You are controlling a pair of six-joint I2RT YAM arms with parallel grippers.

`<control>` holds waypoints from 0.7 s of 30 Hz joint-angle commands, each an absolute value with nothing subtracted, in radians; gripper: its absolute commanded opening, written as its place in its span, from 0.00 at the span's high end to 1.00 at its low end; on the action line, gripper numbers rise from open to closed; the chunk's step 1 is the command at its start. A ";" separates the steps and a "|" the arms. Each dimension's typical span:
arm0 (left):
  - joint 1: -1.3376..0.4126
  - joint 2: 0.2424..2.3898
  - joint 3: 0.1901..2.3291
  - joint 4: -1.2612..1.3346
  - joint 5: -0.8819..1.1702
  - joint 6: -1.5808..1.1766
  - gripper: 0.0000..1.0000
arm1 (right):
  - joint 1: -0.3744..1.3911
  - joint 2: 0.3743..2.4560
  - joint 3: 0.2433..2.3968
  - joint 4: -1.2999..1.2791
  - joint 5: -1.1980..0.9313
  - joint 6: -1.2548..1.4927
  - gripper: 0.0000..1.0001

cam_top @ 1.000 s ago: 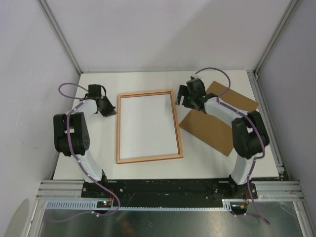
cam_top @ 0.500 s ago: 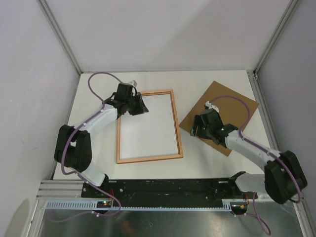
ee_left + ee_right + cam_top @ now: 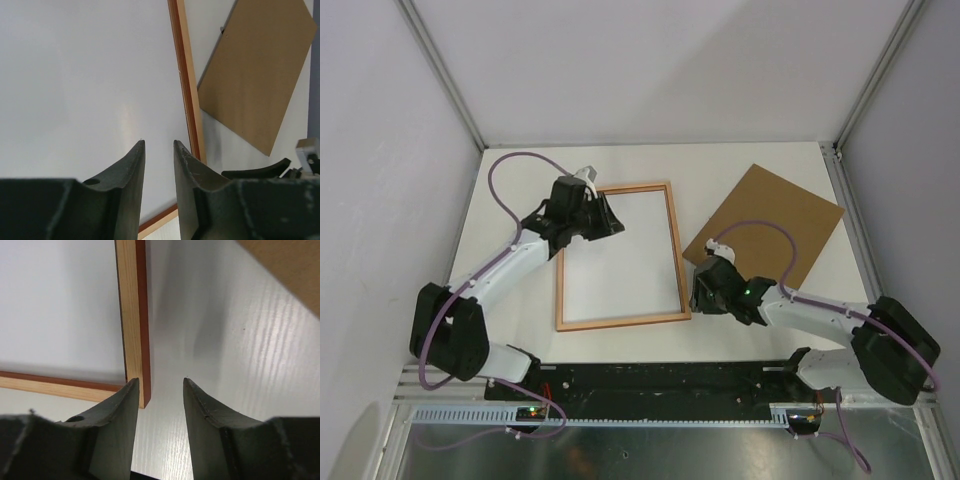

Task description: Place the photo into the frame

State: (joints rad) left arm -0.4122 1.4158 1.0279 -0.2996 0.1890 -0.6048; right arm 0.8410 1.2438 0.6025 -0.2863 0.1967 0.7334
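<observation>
- Frame (image 3: 620, 321) lies flat on the table (image 3: 650, 165), pale wood side up. Its far-left corner is under the left gripper (image 3: 607, 222), and its near-right corner is just left of the right gripper (image 3: 696, 296). I cannot tell whether the white inside it is the photo.
- Brown backing board (image 3: 775, 205) lies beyond the right gripper, apart from the frame.
- Left gripper's fingers (image 3: 134, 165) stand narrowly parted over the white area, holding nothing.
- Right gripper's fingers (image 3: 200, 405) stand parted over bare table, empty.
</observation>
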 commanded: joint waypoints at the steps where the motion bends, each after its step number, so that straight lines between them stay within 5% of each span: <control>1: -0.416 1.353 1.003 -0.268 0.180 -0.614 0.66 | 0.873 1.306 0.600 -0.190 0.228 0.784 0.56; 21: -0.417 1.368 1.000 -0.267 0.178 -0.601 0.67 | 0.939 1.535 0.733 -0.080 0.197 0.800 0.76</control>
